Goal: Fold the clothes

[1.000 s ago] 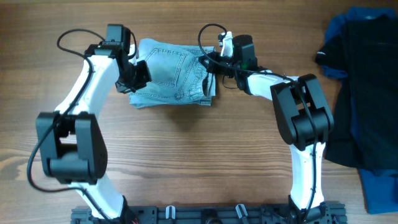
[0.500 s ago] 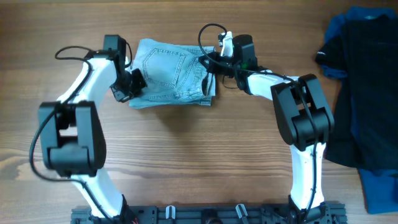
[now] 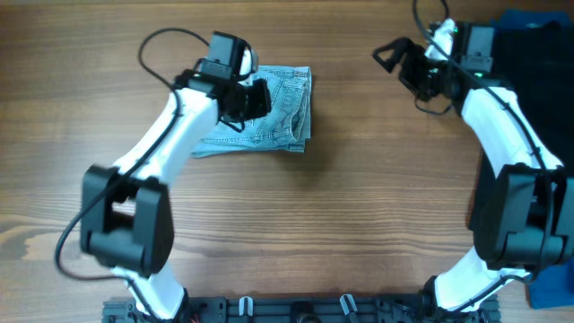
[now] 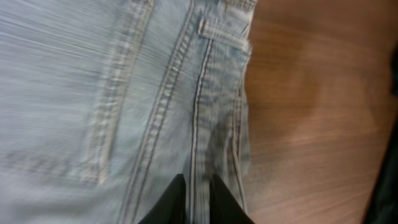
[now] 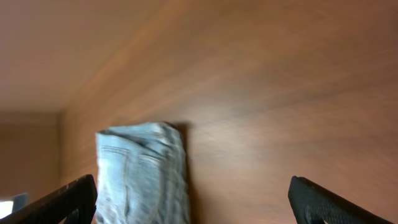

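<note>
1. Desk [image 3: 359, 224]: black garment [image 3: 538, 135] sits at R edge, prob. kept out of the work area.
2. Denim shorts [image 3: 280, 121]: folded compact, flat on desk, upper-left of centre; fold looks abt done.
3. Left end effector [image 3: 254, 97]: over shorts' top, fingers nearly together; can't tell if cloth's pinched.
4. Right end effector [image 3: 402, 67]: jaws wide apart, empty, well apart from shorts.

Left arm [image 3: 166, 144] is stretched forward and angled inward, with left gripper [image 3: 255, 97] held low. Its fingertips [image 4: 174, 202] are seen close together with only a thin gap between them; whether anything is gripped cannot be told. Right arm [image 3: 502, 117] is reached far forward, right gripper [image 3: 402, 65] is turned leftward, jaws spread wide, empty.
</note>
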